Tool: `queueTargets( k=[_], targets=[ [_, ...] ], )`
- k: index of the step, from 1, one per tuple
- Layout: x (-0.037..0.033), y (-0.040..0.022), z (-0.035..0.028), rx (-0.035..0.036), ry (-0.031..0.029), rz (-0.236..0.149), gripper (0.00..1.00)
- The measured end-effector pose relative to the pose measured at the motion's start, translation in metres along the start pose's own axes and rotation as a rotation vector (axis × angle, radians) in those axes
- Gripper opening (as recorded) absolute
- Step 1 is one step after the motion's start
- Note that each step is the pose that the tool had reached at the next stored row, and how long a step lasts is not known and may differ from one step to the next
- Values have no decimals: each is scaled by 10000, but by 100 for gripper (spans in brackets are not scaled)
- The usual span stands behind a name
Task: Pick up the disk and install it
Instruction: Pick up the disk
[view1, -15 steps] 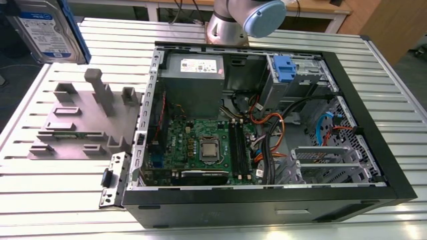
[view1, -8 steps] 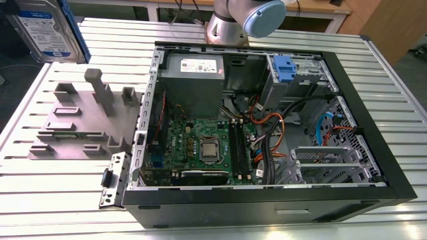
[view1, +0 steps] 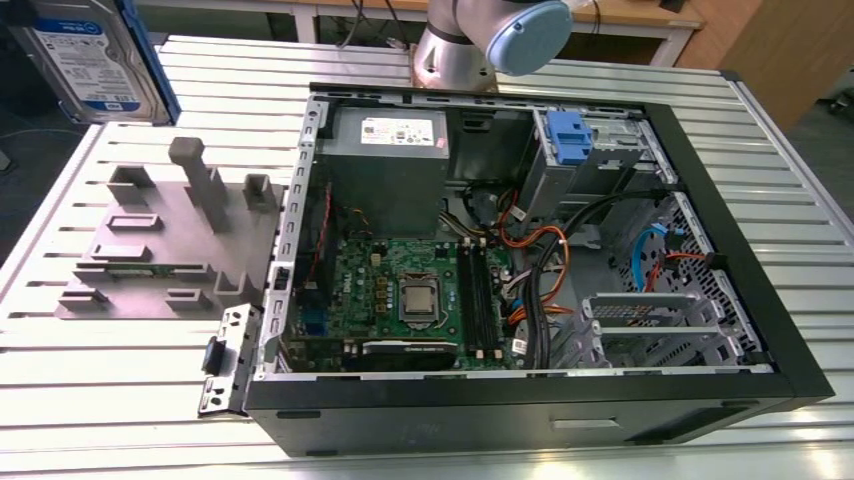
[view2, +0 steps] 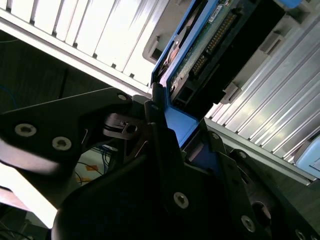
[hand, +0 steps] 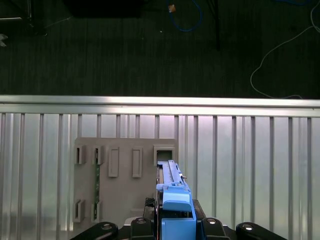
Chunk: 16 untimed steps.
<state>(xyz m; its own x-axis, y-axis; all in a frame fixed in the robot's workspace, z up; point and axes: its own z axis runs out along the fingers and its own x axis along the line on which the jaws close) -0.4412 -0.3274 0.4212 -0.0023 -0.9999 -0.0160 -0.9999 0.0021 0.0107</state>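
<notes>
In the exterior view you have the disk (view1: 87, 60) up off the counter (view1: 120, 400), raised clear of the grey fixture plate (view1: 147, 250) on the plate's side away from the open computer case (view1: 534, 415), which stands just beside the plate. I judge the pick-up done and the install not yet begun. The drive bay (view1: 601, 150) with its blue clip (view1: 567, 135) sits at the case corner well apart from the plate, past a tangle of cables (view1: 534, 245). In the second wrist view your end effector (view2: 180, 127) is clamped on the disk's blue rail, dark fingers (view2: 156, 107) pressed against either side of it, the connector edge turned toward the camera. In the first wrist view the disk shows edge-on, over the plate's slots and not touching them. To my eye the install calls for carrying it across to the case without loosening that narrow grip, turning it to match the bay, and keeping the rails clear of the cables and the case wall
</notes>
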Motion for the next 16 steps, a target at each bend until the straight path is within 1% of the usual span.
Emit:
queueTargets(
  k=[16],
  targets=[
    [-1,1,-56,0,0,0,36]
  ],
)
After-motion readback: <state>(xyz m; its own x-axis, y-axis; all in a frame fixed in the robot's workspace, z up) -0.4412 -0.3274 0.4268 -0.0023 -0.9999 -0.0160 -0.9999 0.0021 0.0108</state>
